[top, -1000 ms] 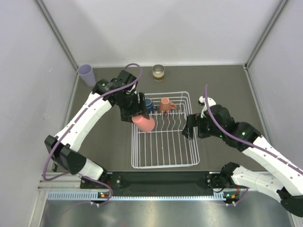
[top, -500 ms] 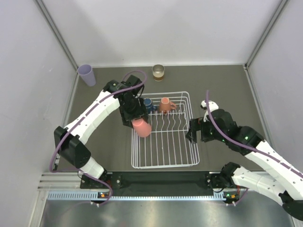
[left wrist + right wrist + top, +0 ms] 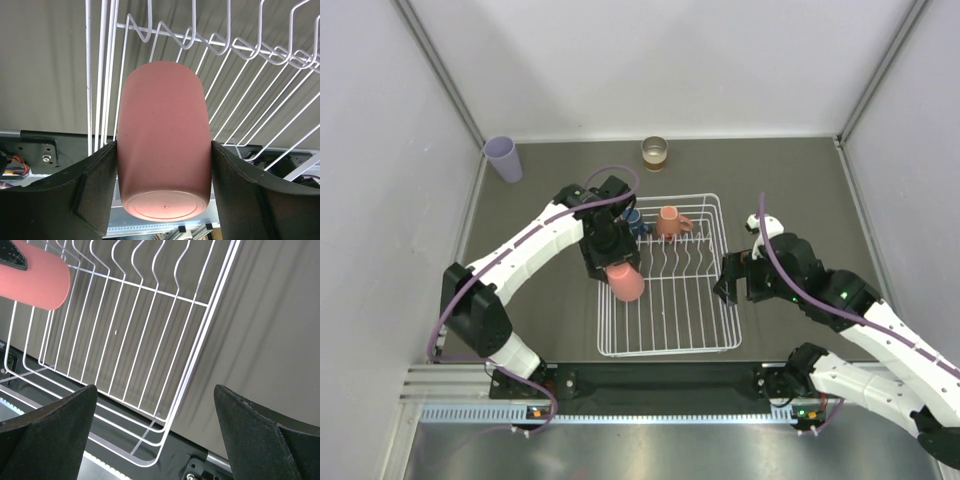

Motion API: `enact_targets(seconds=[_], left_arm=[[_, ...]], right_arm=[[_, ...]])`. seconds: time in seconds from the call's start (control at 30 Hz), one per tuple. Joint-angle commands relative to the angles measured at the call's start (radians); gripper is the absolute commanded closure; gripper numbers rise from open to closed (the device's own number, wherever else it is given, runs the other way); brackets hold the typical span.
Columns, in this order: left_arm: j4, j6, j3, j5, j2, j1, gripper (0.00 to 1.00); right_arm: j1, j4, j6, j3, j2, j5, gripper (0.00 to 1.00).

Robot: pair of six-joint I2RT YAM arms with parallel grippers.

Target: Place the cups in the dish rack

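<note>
Fingers (image 3: 85, 195) of L gripper (image 3: 163, 170): clamped on both sides of smooth matte pink tumbler (image 3: 163, 150), black pads flush vs its wall. Closed base toward wrist cam, mouth pointing away toward zigzag tines (image 3: 165, 37).

Top cam: L gripper (image 3: 618, 270) + pink tumbler (image 3: 626, 283) over left side of white wire rectangular dish rack (image 3: 670, 352), approx mid-length, just inside left rim. Contact w/ rack wires: can't tell.

R gripper (image 3: 155, 420): jaws spread wide, nothing between. Hovering over dark grey table mat (image 3: 260, 315), just off dish rack (image 3: 192, 360) right rim. Top cam: R gripper (image 3: 728, 279) beside right edge, nearer half. End of pink tumbler (image 3: 35, 277) visible top-left in R wrist cam.

Already in rack, far end: dark blue mug (image 3: 633, 221) and terracotta-orange handled mug (image 3: 669, 222), side by side, blue on left.

Outside rack, on mat: lavender tumbler (image 3: 503, 158) upright at far-left corner. Shiny brownish cup w/ yellowish-cream base (image 3: 654, 153) upright beyond far rim, near back wall (image 3: 670, 70).
</note>
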Motion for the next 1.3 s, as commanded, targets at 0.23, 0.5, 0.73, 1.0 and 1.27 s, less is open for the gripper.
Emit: enact_targets(seconds=[0.23,0.5,0.73,1.0,1.27], left_arm=[[0.069,-0.043,-0.029,-0.042,0.003,-0.019,1.0],[0.05,-0.077,-0.034,-0.111,0.032,-0.046,1.0],[0.082,-0.112,-0.072,-0.12,0.046,-0.072,1.0],[0.124,-0.13,-0.107,-0.134,0.049,-0.075,1.0],[0.164,-0.129,-0.132,-0.14,0.069,-0.074,1.0]], right_arm=[[-0.005,0.034,-0.01,-0.006,-0.01,0.01,0.0],[-0.005,0.038,-0.011,-0.01,-0.015,0.01,0.0],[-0.007,0.041,-0.013,-0.015,-0.016,0.01,0.0],[-0.005,0.044,-0.013,-0.018,-0.016,0.01,0.0],[-0.007,0.047,-0.01,-0.021,-0.019,0.018,0.0]])
